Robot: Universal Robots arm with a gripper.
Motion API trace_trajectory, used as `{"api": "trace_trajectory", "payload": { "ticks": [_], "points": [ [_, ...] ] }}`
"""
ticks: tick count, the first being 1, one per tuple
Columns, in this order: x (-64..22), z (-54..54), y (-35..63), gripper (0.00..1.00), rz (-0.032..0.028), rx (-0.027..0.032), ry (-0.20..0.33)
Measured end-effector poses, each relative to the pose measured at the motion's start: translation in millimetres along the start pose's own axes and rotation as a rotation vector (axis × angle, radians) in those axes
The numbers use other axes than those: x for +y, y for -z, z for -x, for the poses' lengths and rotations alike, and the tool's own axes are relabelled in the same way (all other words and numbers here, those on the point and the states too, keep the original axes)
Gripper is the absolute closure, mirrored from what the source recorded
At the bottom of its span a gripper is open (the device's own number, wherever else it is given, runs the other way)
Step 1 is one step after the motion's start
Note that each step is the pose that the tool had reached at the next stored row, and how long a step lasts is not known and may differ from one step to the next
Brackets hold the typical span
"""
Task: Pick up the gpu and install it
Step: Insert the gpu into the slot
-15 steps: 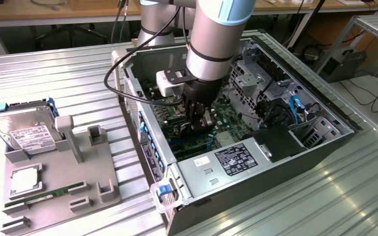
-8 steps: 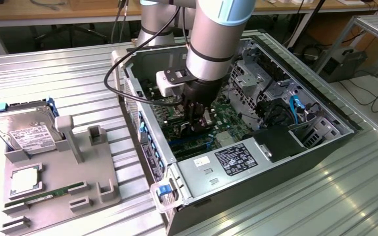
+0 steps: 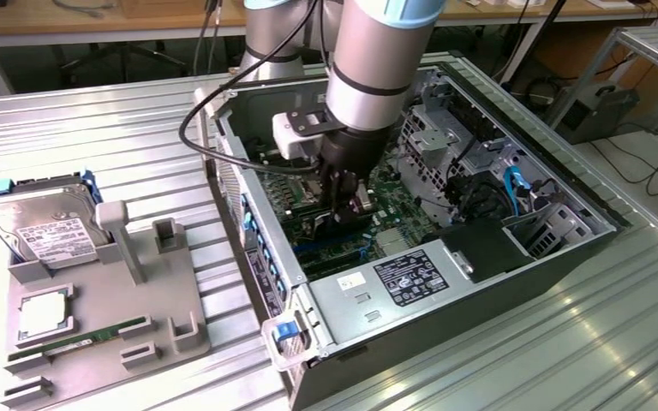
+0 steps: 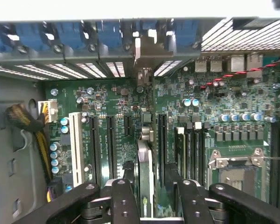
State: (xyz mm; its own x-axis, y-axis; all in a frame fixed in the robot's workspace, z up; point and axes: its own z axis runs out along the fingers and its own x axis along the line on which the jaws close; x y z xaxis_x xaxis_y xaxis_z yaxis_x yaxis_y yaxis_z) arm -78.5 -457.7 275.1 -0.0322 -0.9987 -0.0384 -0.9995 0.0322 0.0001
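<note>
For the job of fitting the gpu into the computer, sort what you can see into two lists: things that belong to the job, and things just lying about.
Belongs to the job:
- gpu, standing on edge in a motherboard slot
- gripper, open astride the gpu
- computer case
- motherboard

Just lying about:
- hard drive
- cpu
- memory stick
- grey holder tray

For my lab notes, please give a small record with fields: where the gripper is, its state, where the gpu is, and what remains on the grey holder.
gripper place: gripper inside the open computer case, above the motherboard
gripper state: open, fingers on either side of the gpu
gpu: gpu standing on edge in a motherboard slot
grey holder: grey holder keeps the hard drive, cpu and memory stick
</note>
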Motion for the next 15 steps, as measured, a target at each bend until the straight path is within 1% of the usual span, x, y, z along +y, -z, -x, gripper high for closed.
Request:
{"api": "trace_trajectory", "payload": {
  "ticks": [2, 4, 5, 6, 9, 11, 12, 15],
  "points": [
    [0.0, 0.4, 8.9, 0.60, -0.0001, -0.0001, 0.000],
    [0.0, 0.7, 15.3, 0.62, -0.0001, -0.0001, 0.000],
    [0.1, 0.9, 15.5, 0.68, -0.0002, -0.0002, 0.000],
    [0.5, 1.1, 15.4, 0.68, -0.0004, -0.0002, 0.000],
    [2.7, 1.7, 14.2, 0.87, -0.0006, 0.0002, 0.000],
    [4.6, 2.5, 12.3, 0.87, -0.0007, 0.0006, 0.000],
    [5.5, 3.0, 11.4, 0.89, -0.0007, 0.0009, 0.000],
    [7.6, 4.9, 8.2, 0.89, -0.0008, 0.0023, 0.000]
  ]
}}
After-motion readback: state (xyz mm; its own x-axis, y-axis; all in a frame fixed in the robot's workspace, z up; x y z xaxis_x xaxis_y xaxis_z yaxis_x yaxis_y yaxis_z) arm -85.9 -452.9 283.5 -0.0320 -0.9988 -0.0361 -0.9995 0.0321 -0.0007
